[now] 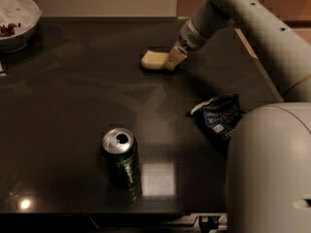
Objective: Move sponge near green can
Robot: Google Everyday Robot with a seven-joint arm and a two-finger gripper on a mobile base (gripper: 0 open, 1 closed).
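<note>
The pale yellow sponge lies on the dark table toward the back, right of middle. My gripper reaches down from the upper right and its beige fingers sit against the sponge's right end. The green can with a silver top stands upright near the table's front edge, well in front of the sponge and slightly to its left.
A dark blue chip bag lies at the right, partly behind my arm's large pale body. A white bowl with dark bits stands at the back left corner. The table's front edge runs just below the can.
</note>
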